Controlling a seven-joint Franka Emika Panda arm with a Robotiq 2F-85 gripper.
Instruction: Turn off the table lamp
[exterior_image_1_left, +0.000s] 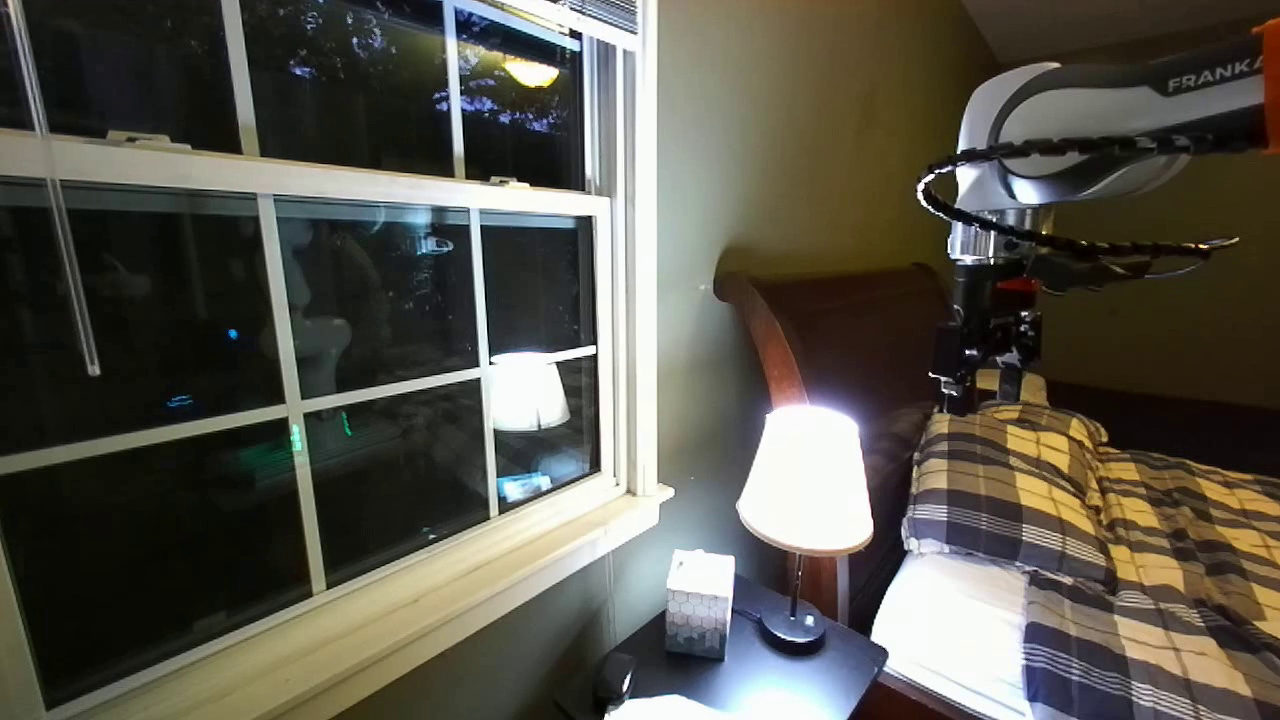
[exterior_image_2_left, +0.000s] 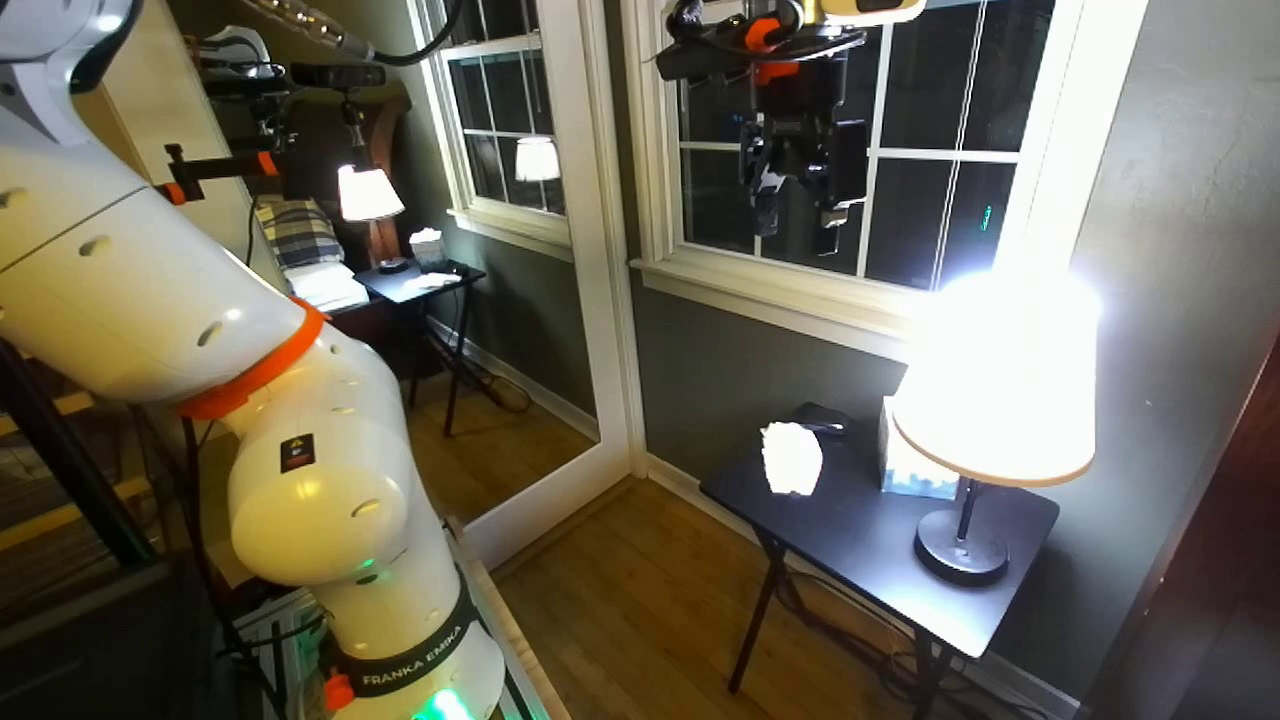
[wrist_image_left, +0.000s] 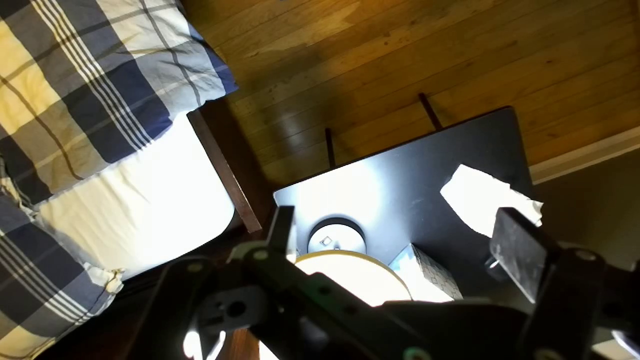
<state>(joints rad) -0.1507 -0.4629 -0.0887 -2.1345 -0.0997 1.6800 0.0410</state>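
Note:
The table lamp is lit. Its glowing white tapered shade shows in both exterior views (exterior_image_1_left: 806, 480) (exterior_image_2_left: 1000, 385), and part of the shade shows in the wrist view (wrist_image_left: 350, 274). The thin stem rises from a round dark base (exterior_image_1_left: 793, 630) (exterior_image_2_left: 962, 548); the base looks bright in the wrist view (wrist_image_left: 337, 239), with a small diamond-shaped mark on top. My gripper (exterior_image_1_left: 983, 393) (exterior_image_2_left: 797, 228) (wrist_image_left: 397, 235) is open and empty, pointing down. It is high above the table and apart from the lamp. In the wrist view, its body hides part of the shade.
The lamp stands on a small black table (exterior_image_2_left: 850, 530) (wrist_image_left: 400, 200) with a patterned tissue box (exterior_image_1_left: 700, 605) (wrist_image_left: 425, 275), white crumpled paper (exterior_image_2_left: 792, 458) (wrist_image_left: 482, 202) and a small dark object (exterior_image_1_left: 615, 677). A window (exterior_image_1_left: 380, 480) and a bed with plaid pillow (exterior_image_1_left: 1000, 490) flank it.

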